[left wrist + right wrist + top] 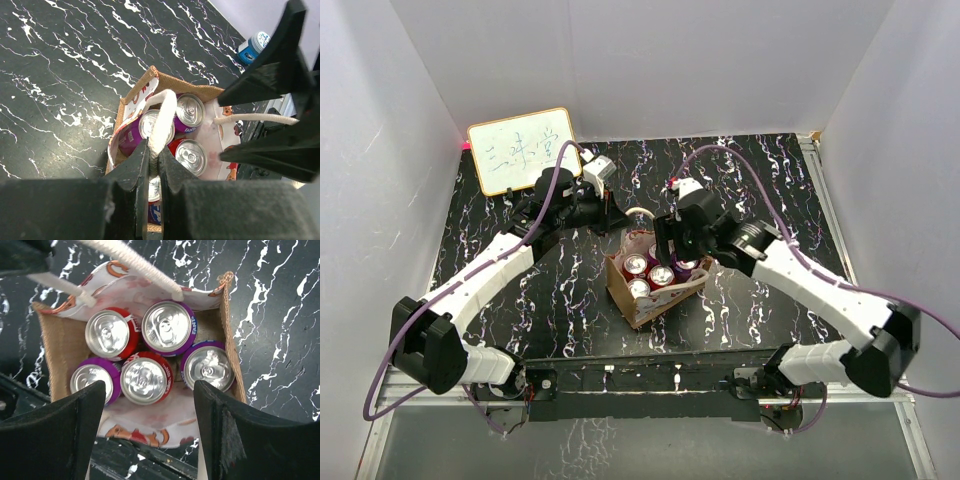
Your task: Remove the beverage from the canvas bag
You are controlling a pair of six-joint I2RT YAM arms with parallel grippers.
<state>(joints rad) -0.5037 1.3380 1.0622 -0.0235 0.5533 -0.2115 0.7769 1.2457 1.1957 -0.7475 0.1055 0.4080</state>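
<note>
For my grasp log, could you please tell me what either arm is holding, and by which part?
The left fingers pinch the bag by one white loop handle. The right fingers are open above the cans, holding nothing.

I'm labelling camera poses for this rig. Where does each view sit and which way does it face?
Top external: above and behind the bases, looking down at the table; both arms show.
Left wrist: over the bag, looking down; left gripper pinches a handle.
Right wrist: straight down onto the cans; open right gripper frames them.
All three share the bag and cans.
</note>
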